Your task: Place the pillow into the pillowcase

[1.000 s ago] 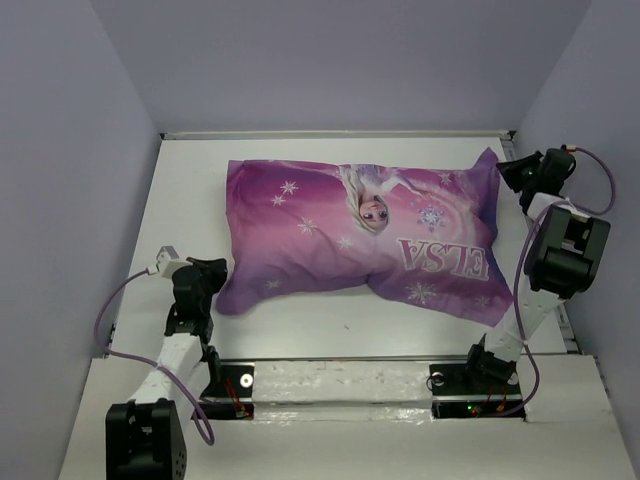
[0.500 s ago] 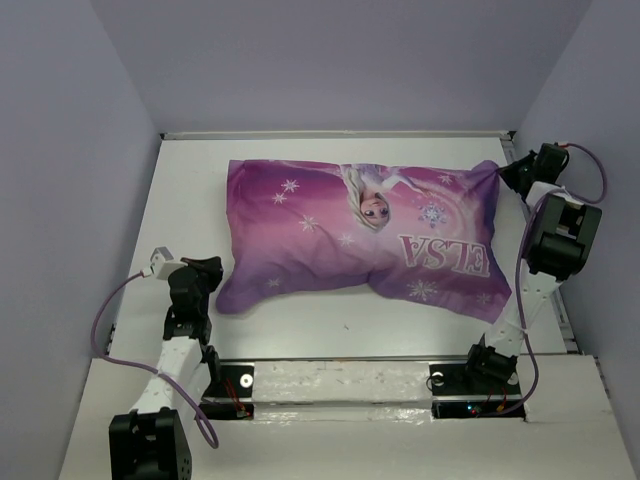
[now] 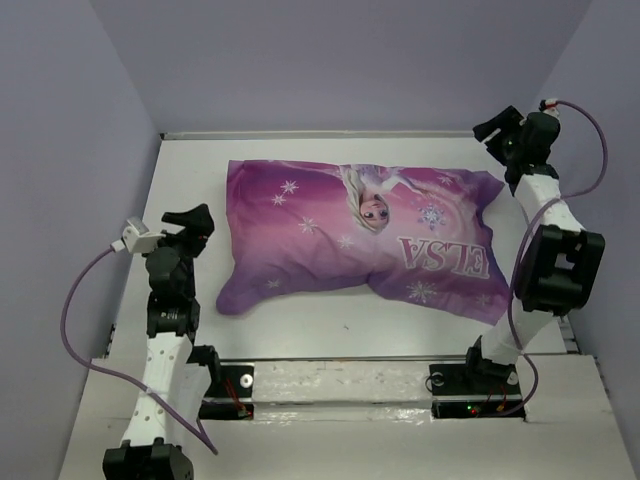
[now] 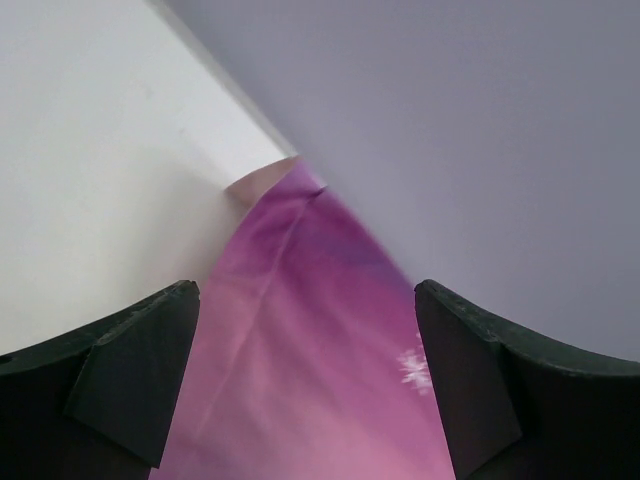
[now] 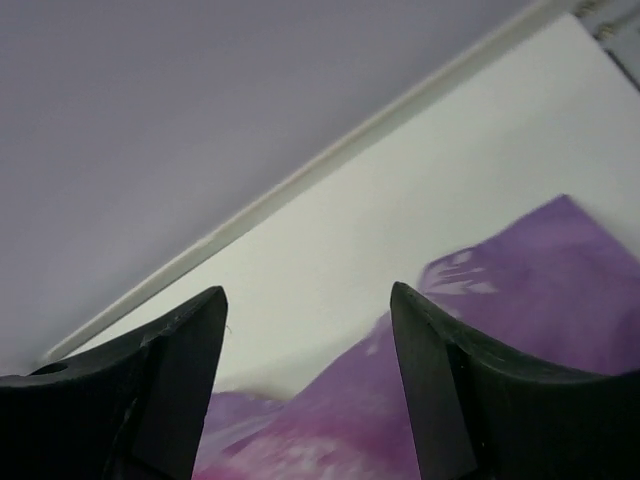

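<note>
Lying plump, purple pillowcase (image 3: pixel 365 235) stuffed full, "ELSA" print up.

One word on the pillowcase

The single legible text is "ELSA", printed in large pale capitals on the purple-magenta face of the pillowcase (image 3: pixel 300 240). It sits on the right half, just beside the cartoon princess (image 3: pixel 370 205) and between two white snowflakes (image 3: pixel 432 215). In the top view it reads upside down, the letter tops turned toward the near edge of the desk (image 3: pixel 300 325). The wrist views catch none of the lettering.
</note>
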Tool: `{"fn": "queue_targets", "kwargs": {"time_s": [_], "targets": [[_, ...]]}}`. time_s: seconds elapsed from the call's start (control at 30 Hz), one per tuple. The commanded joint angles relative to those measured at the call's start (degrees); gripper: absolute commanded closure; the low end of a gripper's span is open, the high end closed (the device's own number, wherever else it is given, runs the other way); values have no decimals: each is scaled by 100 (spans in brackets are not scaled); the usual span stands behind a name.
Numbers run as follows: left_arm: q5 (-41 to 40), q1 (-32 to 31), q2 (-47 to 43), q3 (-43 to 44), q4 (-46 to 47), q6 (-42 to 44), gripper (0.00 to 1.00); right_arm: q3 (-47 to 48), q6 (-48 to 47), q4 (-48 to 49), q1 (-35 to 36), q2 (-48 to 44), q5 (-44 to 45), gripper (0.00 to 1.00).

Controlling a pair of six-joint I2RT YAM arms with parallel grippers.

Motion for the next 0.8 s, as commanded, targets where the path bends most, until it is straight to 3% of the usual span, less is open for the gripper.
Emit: {"fn": "queue_targets", "kwargs": {"time_s": [0.0,0.07,0.17,0.3,0.47,0.53,0.63,0.67,0.77], "targets": [[-5,-286,-11,889,557,555,1,-791,-165,455,436,-1277,8,33],[274,-522,253,1038,776,670,1,-1188,-78,552,594,-1820,-168,43],[853,-928,956,1407,1180,731,1,-1935,45,728,885,-2681,-309,100],[1102,-1481,1361,1837,1321,1109,2,-2455,160,667,938,-3884,-898,100],[1689,-1755,950,2287,1331,1452,1,-2605,38,114,938,-5600,-1065,100],[1971,-1755,607,2497,1252,1531,1,-2482,-85,-194,938,-6374,-1066,95],[2393,-1755,176,2954,884,1856,1,-2131,-261,-660,938,-7260,-899,68],[2473,-1755,-60,3164,691,1961,1,-1913,-331,-835,938,-7447,-707,50],[2553,-1755,-483,3350,453,1997,1,-1604,-315,-1038,938,-8070,-76,19]]}}
